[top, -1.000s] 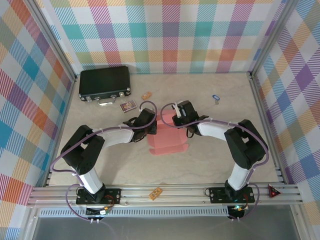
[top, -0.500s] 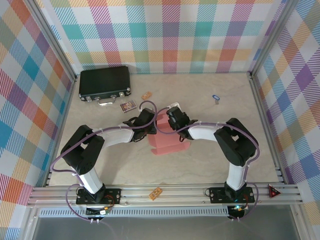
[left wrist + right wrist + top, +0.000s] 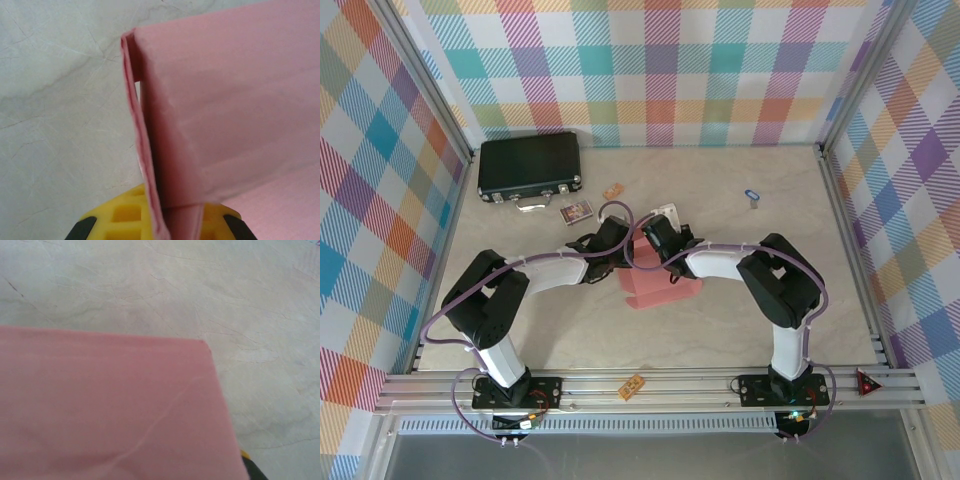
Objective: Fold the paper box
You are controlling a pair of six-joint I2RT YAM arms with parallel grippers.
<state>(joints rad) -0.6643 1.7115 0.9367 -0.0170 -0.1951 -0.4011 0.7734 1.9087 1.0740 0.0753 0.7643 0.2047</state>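
The salmon-pink paper box sits partly folded in the middle of the table, its back wall standing up. My left gripper holds the box's left back edge. In the left wrist view the upright pink card runs down between the yellow fingers, and the left gripper is shut on it. My right gripper is at the back edge, close beside the left one. In the right wrist view a pink panel covers its jaws. A yellow-and-black fingertip peeks out at the panel's right edge.
A black hard case lies at the back left, with a small printed card and a small wooden block near it. A blue clip lies at the back right. Another wooden block rests on the front rail.
My right gripper has swung left to the box's back edge and closed. The box has turned slightly. The left arm has stayed put.
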